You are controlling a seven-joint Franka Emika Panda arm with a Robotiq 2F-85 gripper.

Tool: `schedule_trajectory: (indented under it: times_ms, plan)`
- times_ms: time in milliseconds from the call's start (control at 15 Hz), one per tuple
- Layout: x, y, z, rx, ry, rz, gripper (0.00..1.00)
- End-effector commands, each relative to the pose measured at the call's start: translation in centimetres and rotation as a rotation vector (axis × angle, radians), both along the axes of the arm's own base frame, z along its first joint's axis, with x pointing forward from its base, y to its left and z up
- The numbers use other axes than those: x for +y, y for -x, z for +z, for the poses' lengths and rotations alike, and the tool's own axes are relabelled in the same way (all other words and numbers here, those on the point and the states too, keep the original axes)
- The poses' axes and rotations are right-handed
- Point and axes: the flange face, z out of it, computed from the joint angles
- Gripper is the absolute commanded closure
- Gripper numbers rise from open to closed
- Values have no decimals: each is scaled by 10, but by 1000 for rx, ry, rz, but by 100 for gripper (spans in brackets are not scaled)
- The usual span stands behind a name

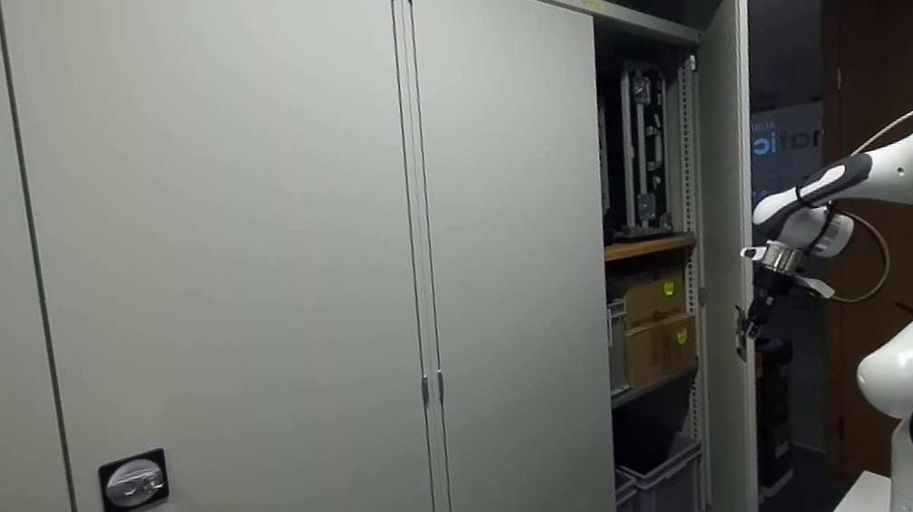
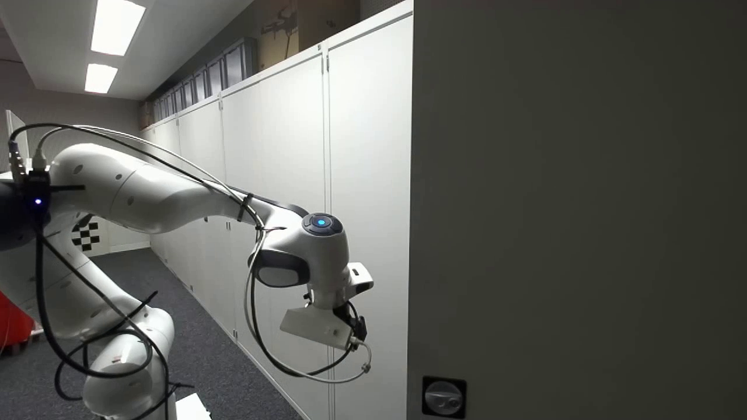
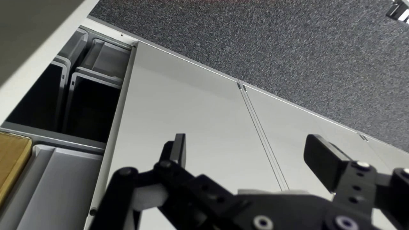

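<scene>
In the wrist view my black gripper stands open, its two fingers wide apart with nothing between them. Behind the gap lie pale closed cabinet doors. An open cabinet door is nearest to the gripper, which overlaps its free edge in an exterior view, close to the latch fitting. Contact cannot be told there. From another angle the same dark door fills the right side, with a round handle low down. The gripper appears left of its edge, partly hidden by the wrist parts.
Inside the cabinet are cardboard boxes, grey bins and a metal-framed item on a wooden shelf. A closed door adjoins the opening. Cables hang in loops from the arm. Grey carpet covers the floor.
</scene>
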Motion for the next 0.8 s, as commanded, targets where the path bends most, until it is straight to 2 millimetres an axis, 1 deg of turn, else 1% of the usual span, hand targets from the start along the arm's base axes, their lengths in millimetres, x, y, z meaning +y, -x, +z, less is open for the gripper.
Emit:
schedule_trajectory:
  times_ms: [0,400,600,733]
  plan:
    - [20,-27,6,-12,32,-63,0]
    - [56,-75,-7,-14,50,-210,0]
    - [73,-98,-21,6,32,-286,0]
    - [83,-109,-31,10,6,-345,0]
